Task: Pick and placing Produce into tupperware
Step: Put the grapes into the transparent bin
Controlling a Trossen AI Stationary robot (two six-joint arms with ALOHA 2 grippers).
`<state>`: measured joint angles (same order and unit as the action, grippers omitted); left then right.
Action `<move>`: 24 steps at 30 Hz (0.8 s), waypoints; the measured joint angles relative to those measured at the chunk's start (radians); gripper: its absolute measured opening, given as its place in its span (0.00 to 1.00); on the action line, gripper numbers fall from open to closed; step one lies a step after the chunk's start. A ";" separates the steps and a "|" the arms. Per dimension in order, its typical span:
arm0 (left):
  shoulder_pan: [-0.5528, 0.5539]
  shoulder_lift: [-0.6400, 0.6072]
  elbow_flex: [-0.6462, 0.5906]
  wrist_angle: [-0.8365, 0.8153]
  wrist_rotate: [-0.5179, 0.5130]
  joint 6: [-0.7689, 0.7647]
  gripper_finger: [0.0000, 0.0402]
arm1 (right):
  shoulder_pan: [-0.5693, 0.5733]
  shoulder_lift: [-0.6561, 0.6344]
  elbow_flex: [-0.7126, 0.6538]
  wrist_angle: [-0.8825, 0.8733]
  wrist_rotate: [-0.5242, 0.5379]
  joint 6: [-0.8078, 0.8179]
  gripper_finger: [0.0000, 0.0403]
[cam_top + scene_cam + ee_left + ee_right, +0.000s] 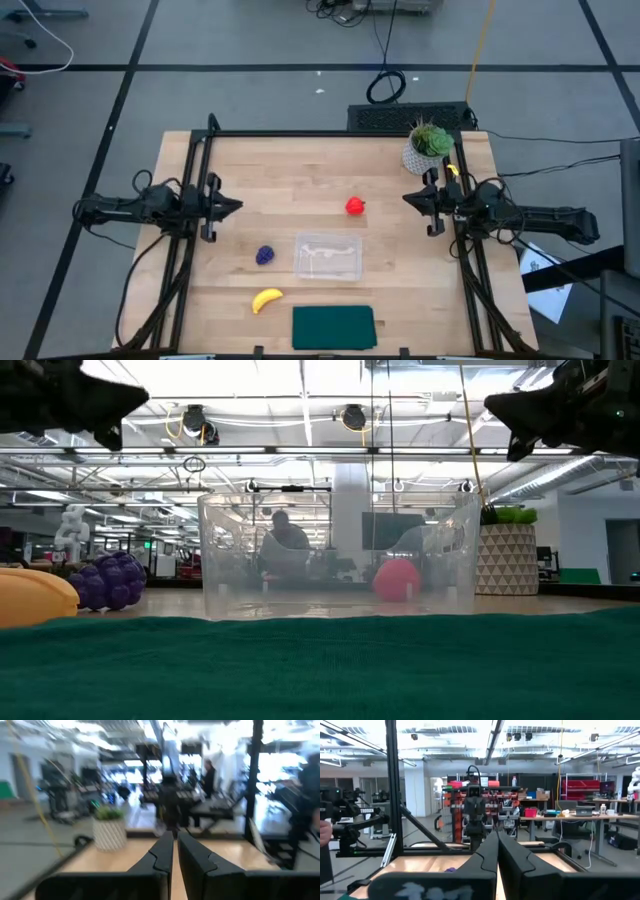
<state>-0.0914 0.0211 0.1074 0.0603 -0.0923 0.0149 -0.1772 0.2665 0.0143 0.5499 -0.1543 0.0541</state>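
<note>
Wooden table bears light, rigid strawberry; pinch its midsection; left gripper, right gripper fingers pressed together, empty.

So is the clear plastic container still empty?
Empty: the clear rectangular container holds nothing; purple grape cluster, red strawberry and yellow banana lie outside.

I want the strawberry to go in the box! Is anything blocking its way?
Nothing visible does. The red toy strawberry sits on bare wood just beyond the clear plastic rectangular tupperware, which is open on top.
</note>
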 joint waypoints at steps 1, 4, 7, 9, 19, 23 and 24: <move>-0.003 0.006 0.000 -0.026 0.007 -0.007 0.08 | 0.000 0.000 0.000 -0.001 0.000 -0.002 0.00; -0.008 0.034 0.000 -0.068 -0.002 -0.037 0.08 | 0.000 0.003 0.000 -0.012 0.000 -0.004 0.00; -0.015 0.086 0.000 -0.073 0.009 -0.003 0.08 | 0.000 0.008 0.000 -0.014 0.000 -0.017 0.00; -0.021 0.126 0.000 -0.047 0.029 0.010 0.08 | 0.000 0.013 0.000 -0.016 0.006 -0.028 0.00; -0.029 0.313 0.000 0.107 -0.007 -0.133 0.08 | 0.000 0.051 0.000 -0.065 0.132 -0.052 0.00; -0.029 0.356 0.000 0.140 -0.011 -0.162 0.08 | 0.000 0.069 0.000 -0.064 0.132 -0.054 0.00; -0.029 0.363 0.000 0.154 -0.011 -0.164 0.08 | 0.000 0.072 0.000 -0.064 0.132 -0.054 0.00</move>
<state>-0.1200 0.3837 0.1074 0.2145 -0.1032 -0.1493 -0.1776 0.3387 0.0143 0.4862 -0.0223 0.0006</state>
